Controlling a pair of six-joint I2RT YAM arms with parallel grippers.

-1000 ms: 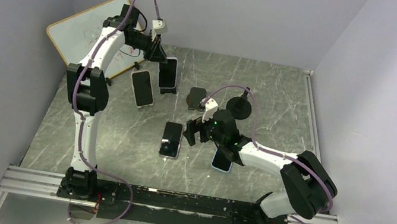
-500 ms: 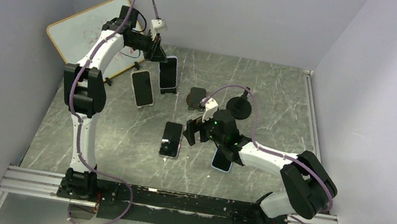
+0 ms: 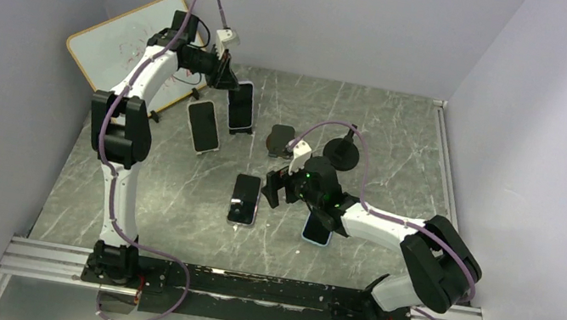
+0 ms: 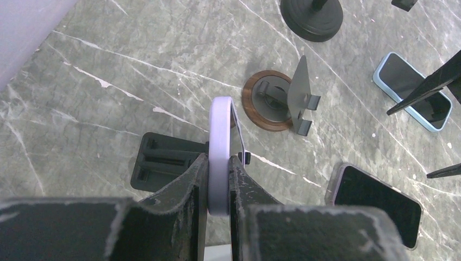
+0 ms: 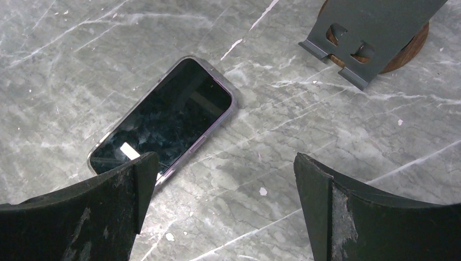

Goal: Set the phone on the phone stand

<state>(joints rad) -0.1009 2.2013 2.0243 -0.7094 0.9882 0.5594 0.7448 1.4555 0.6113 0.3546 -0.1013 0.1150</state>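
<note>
Done: left fingers [image 4: 190, 182] clamped on lavender phone [image 4: 220, 128], over black stand [image 4: 163, 163]
Left: seating it, then release
Right fingers [image 5: 108, 190]: apart, empty

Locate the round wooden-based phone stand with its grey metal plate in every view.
Top external: the round wooden-based phone stand with a grey metal plate stands mid-table, towards the back.
Left wrist: right of centre, upper half.
Right wrist: top right corner, cut off by the edge.
Shared landmark: the purple-cased phone lying flat, screen up.

Lilac phone [image 4: 220, 141], grey white-veined marble table [image 4: 108, 81], brown-based stand [image 4: 282, 100], light-blue phone [image 4: 399, 73], black fingers [image 4: 185, 187]
</note>
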